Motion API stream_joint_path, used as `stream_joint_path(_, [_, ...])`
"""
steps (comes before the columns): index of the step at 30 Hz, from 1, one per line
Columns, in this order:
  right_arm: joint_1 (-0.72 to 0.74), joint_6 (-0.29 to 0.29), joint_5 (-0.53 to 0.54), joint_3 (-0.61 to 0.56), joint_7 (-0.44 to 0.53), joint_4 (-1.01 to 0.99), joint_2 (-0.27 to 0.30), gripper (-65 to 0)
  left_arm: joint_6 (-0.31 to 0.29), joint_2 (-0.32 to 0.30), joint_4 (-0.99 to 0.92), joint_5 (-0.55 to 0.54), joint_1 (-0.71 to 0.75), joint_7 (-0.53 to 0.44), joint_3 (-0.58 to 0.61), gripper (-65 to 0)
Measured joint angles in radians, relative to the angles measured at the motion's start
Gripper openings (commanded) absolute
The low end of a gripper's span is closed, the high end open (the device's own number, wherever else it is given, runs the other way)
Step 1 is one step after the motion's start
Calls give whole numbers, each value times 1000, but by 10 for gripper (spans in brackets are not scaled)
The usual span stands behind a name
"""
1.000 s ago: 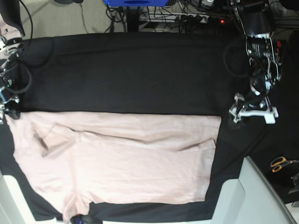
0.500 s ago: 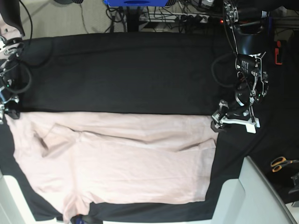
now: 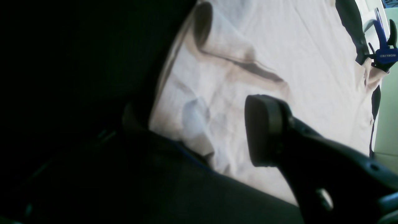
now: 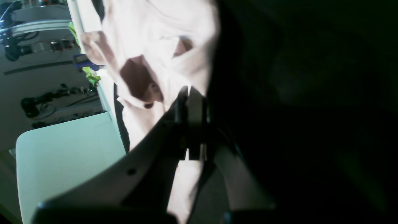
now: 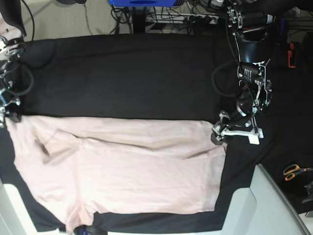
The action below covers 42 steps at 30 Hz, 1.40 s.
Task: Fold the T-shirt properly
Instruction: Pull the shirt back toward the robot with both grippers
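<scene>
The pale pink T-shirt lies spread flat on the black cloth, filling the near half of the base view. My left gripper hangs open at the shirt's far right corner, one finger over the fabric and one over the black cloth. In the left wrist view the T-shirt lies creased under the left gripper, with the shirt's corner between its fingers. My right gripper sits shut at the shirt's far left corner. In the right wrist view the right gripper touches the T-shirt at its edge; whether fabric is pinched does not show.
The black table cover stretches across the far half. Orange-handled scissors lie at the right. A blue clamp holds the near edge, and the same kind of clamp shows in the left wrist view. A pale panel juts in at the lower right.
My left arm has swung left and down, from beside the shirt to its far right corner, jaws still open. The right arm has barely moved, and the shirt's far right corner has been pushed inward.
</scene>
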Motion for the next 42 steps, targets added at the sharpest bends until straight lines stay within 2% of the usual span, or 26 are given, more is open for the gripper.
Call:
stream_joint_path(13, [0, 0, 0, 0, -2, 0, 0, -644, -11, 0, -74, -3, -52, -10, -3, -217])
stream_joint_path(16, [0, 0, 0, 0, -2, 0, 0, -644, -11, 0, -74, -3, -52, -11, -4, -237])
stream_joint_path(18, [1, 0, 0, 0, -2, 0, 0, -644, -6, 0, -75, -2, -52, -4, -4, -321])
stream_joint_path(21, [0, 0, 0, 0, -2, 0, 0, -644, 3, 3, -80, 4, -49, 12, -2, -584])
stream_joint_path(22, [0, 0, 0, 0, -2, 0, 0, -644, 5, 6, -85, 9, -47, 16, -2, -650])
stream_joint_path(28, [1, 0, 0, 0, -2, 0, 0, -644, 4, 7, -85, 4, -43, 22, -3, -650])
stream_joint_path(31, [1, 0, 0, -4, -4, 0, 0, -644, 3, -13, -84, 1, -38, 34, 5, -650])
stream_joint_path(33, [0, -1, -6, -4, -43, 8, 4, -644, 3, -23, -83, 1, -32, 33, 5, -650])
stream_joint_path(34, [0, 0, -44, -5, -61, 26, 6, -644, -1, -25, -79, -3, -24, 31, 5, -650])
stream_joint_path(37, [-2, 0, -95, -5, -81, 108, 8, -644, 0, -39, -9, 0, 27, 45, 9, -650])
stream_joint_path(40, [-24, 12, -92, -6, -94, 155, 14, -644, 7, -44, 91, 2, 109, 61, 9, -650])
stream_joint_path(42, [-48, 4, -101, -6, -137, 179, 9, -644, 50, -47, 156, -2, 150, 101, 9, -650])
